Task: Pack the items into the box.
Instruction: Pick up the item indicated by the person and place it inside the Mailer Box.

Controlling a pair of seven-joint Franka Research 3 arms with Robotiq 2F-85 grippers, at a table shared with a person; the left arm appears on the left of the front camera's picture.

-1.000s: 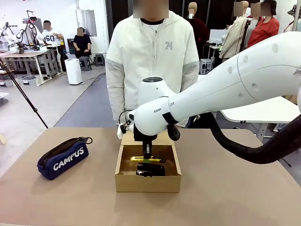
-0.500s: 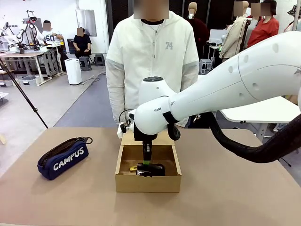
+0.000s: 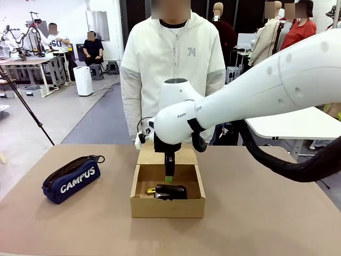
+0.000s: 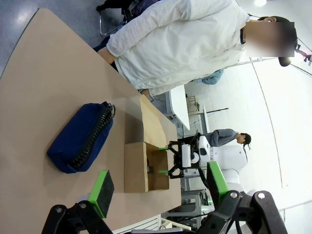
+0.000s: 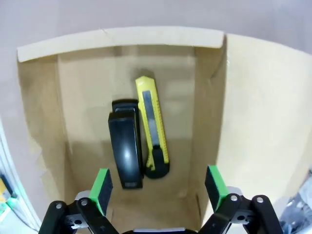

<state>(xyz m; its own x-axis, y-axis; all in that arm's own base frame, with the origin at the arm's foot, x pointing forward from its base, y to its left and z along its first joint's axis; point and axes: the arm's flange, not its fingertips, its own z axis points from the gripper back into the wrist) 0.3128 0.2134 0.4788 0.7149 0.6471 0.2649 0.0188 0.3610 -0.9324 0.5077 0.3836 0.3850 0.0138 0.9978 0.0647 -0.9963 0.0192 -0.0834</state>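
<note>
The brown cardboard box [image 3: 168,207] stands open at mid table, its flap lid [image 3: 184,156] folded back toward the person. Inside lie the black stapler [image 3: 171,192] and, right beside it, the yellow-and-black utility knife [image 3: 151,190]. In the right wrist view, stapler [image 5: 126,148] and knife [image 5: 152,126] lie parallel on the box floor [image 5: 92,87]. My right gripper [image 3: 169,178] hangs just above them, open and holding nothing, green pads [image 5: 101,187] wide apart. The navy CAMPUS pouch [image 3: 72,178] lies on the table to the left. My left gripper [image 4: 158,184] hovers open, high up and off to the side of the pouch [image 4: 80,139].
A person in a white hoodie [image 3: 171,69] stands at the far edge, right behind the box. The brown table [image 3: 266,213] has free room to the right of the box and in front of it. My right arm [image 3: 256,101] spans the table's right half.
My right gripper has opened and let go of the utility knife, which now lies beside the stapler. The gripper has risen a little. The left arm holds still.
</note>
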